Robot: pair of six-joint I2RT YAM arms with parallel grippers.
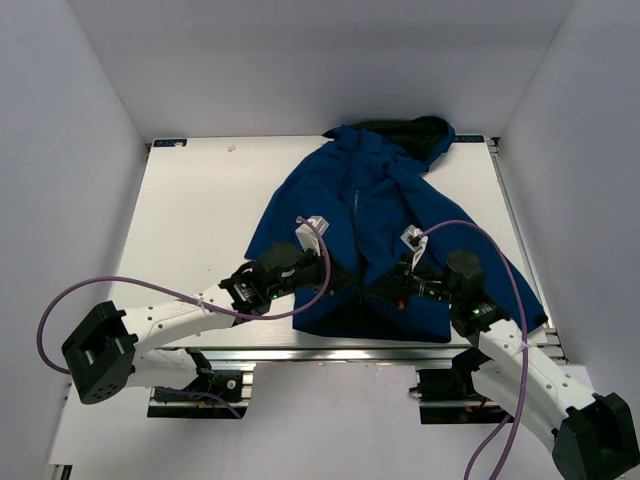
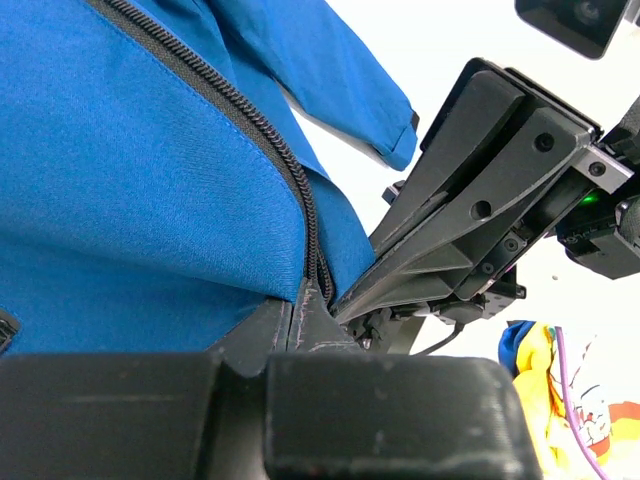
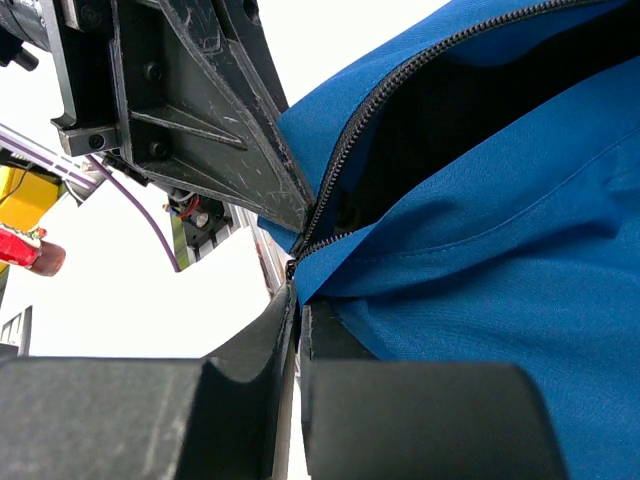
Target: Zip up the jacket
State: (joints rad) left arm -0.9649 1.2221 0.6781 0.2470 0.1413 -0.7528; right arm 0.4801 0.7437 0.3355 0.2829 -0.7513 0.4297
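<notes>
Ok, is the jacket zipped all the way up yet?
No, in the right wrist view the zipper teeth split apart just above the hem of the jacket, with black lining showing between them.

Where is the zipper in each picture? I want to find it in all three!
Top external: the zipper runs faintly down the middle of the blue jacket.
Left wrist: dark teeth slant from the top left down to the left gripper.
Right wrist: teeth curve from the top right down to the right gripper.
Shared landmark: the zipper's bottom end, pinched by both grippers.
</notes>
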